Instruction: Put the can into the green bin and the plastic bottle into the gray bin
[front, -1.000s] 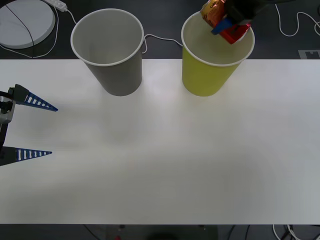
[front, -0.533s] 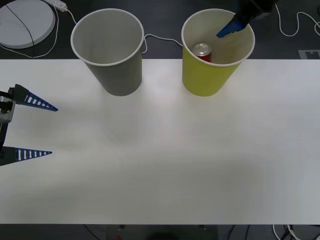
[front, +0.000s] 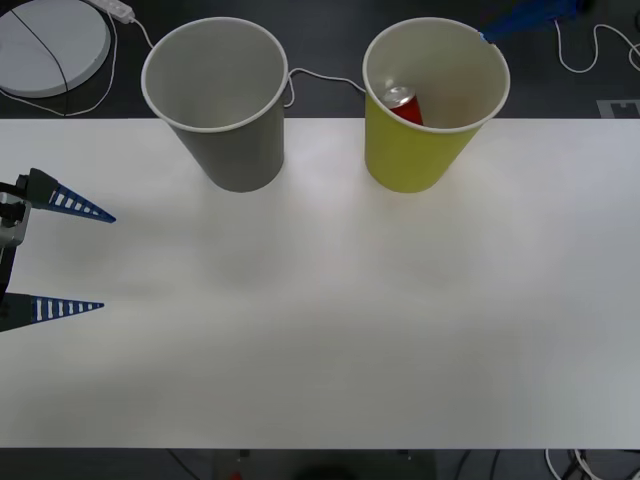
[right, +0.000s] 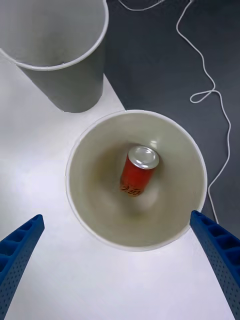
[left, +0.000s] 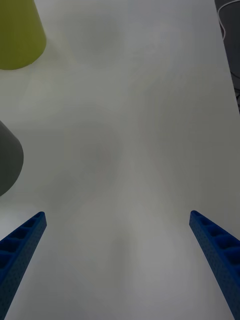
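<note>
With can (right: 138, 171) inside green bin (front: 400, 160), lift right tool (right: 120, 250), wide open and empty, straight above bin, avoiding rim.

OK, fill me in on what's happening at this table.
The robot is sorting rubbish into two cup-shaped bins. The can already lies inside the green bin, leaning against its inner wall. The right tool hangs open above that bin, holding nothing. The left tool waits open at the table's left edge. The gray bin looks empty from here, and no plastic bottle is on the table.
</note>
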